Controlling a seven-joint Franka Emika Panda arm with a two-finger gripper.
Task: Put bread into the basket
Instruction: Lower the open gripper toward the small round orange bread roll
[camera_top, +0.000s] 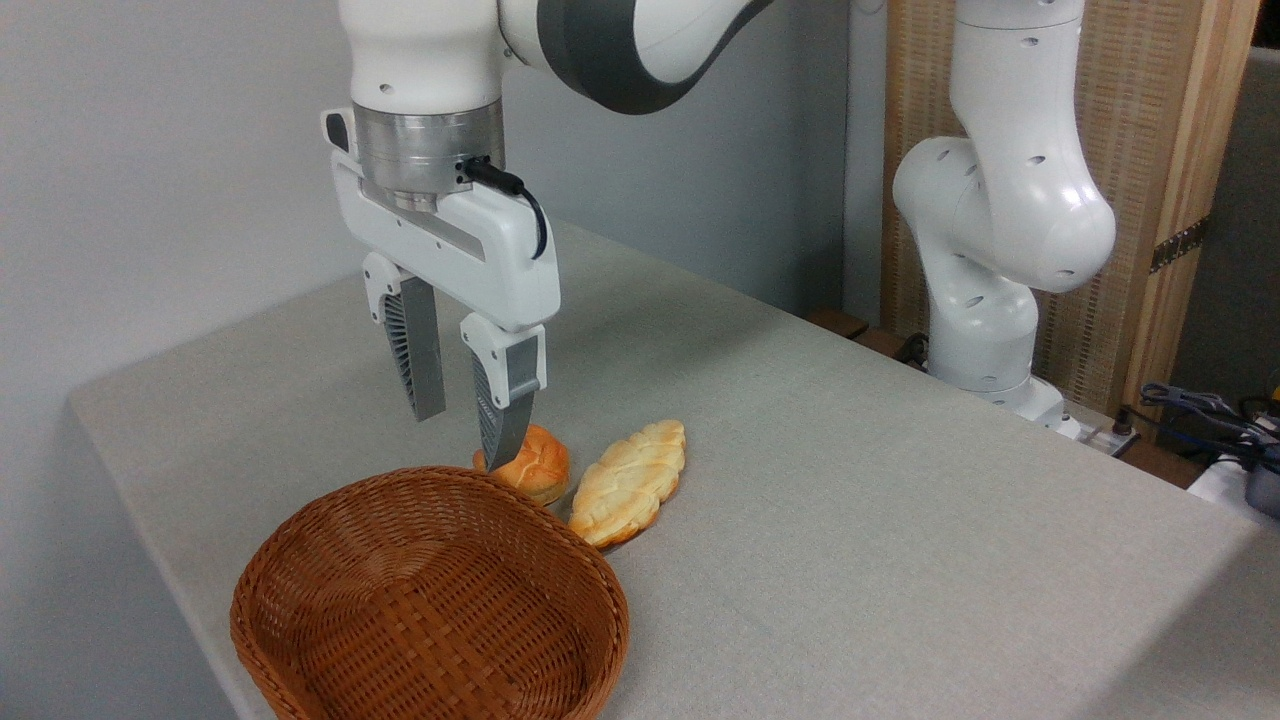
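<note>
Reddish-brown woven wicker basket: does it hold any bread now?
No, the basket is empty; the round orange-brown bun lies on the table behind it.

The small round knotted golden-brown bun (530, 463) is lying on the table, partly behind the right fingertip. The shallow oval reddish-brown wicker basket (300, 560) is sitting upright, empty, just below the fingers.

Parted claw (465, 440) above bread (535, 464)

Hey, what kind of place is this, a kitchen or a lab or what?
Most likely a robotics lab, not a kitchen: a Franka arm is bolted beside a plain cloth-covered table, loose cables lie at the right edge, and the bun and wicker basket look like test props.
</note>
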